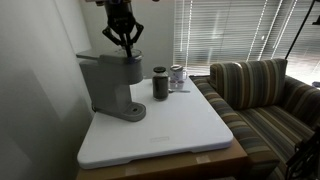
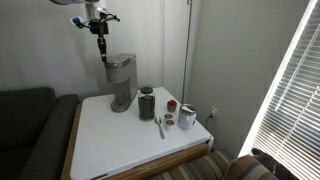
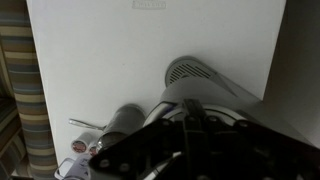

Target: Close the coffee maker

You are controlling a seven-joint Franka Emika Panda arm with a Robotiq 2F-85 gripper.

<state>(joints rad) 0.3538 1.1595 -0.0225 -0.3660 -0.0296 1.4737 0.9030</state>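
Jaws together, gripping nothing, directly over the top of the coffee maker [image 1: 112,84], which stands at the back corner of the tabletop [image 1: 160,135] near the wall.
Both exterior views show the jaws tip-down at the machine's head; whether they touch it cannot be told. The wrist view alone looks down on the round base [image 3: 185,72], its lower part blocked by dark, blurred hardware. The machine's long axis is vertical, and its head overhangs the round base. The lid seam is too small to judge.
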